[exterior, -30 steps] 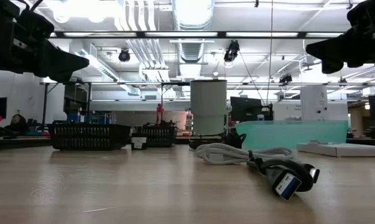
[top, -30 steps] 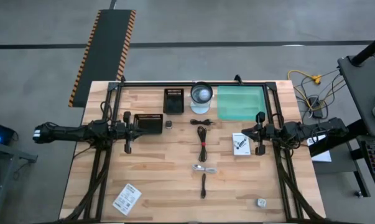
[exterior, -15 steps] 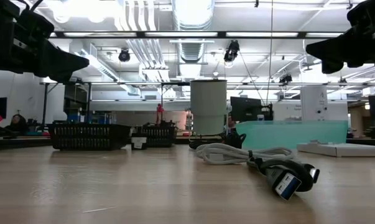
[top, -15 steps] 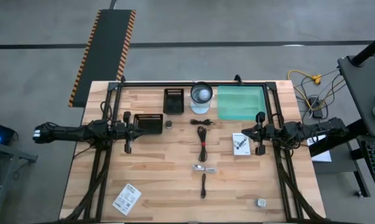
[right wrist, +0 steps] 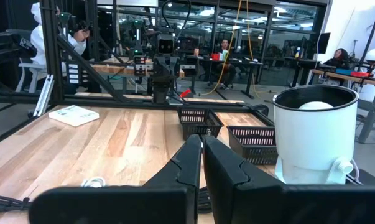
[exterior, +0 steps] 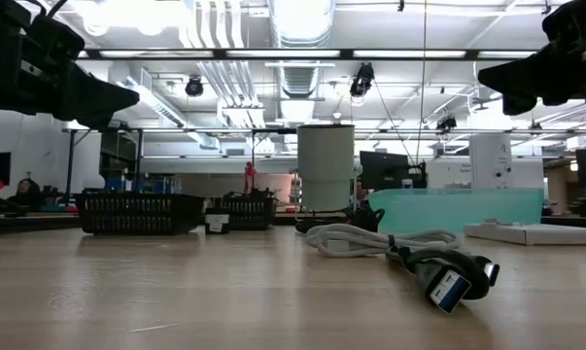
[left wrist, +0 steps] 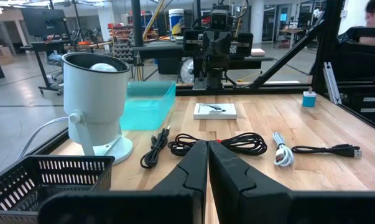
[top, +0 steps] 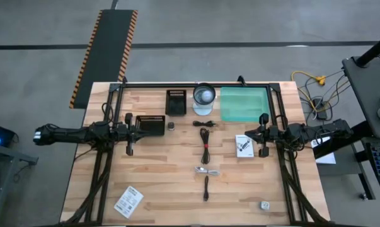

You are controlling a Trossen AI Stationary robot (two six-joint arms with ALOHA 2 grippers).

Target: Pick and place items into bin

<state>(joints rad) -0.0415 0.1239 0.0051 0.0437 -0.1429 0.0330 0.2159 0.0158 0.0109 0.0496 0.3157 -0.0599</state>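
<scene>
My left gripper point(top: 137, 132) hovers shut over the table's left half, beside a black basket point(top: 150, 125). My right gripper point(top: 253, 133) hovers shut over the right half, just right of a white printed packet point(top: 244, 145). Both hang above the tabletop in the low view, the left gripper point(exterior: 108, 97) and the right gripper point(exterior: 506, 83). Between them lie a black coiled cable point(top: 205, 136), a smaller black cable point(top: 204, 123), a white cable point(top: 207, 170) and a short black USB cable. A second packet point(top: 128, 201) and a grey bit point(top: 264, 205) lie near the front edge. The teal bin point(top: 244, 104) stands far right.
A white cylindrical lamp point(top: 204, 97) stands at the far middle, next to a second black basket point(top: 176, 102). A tiny dark bit point(top: 171, 125) lies near the left basket. The arms' black frames point(top: 104, 164) run along both table sides. People sit in the room beyond.
</scene>
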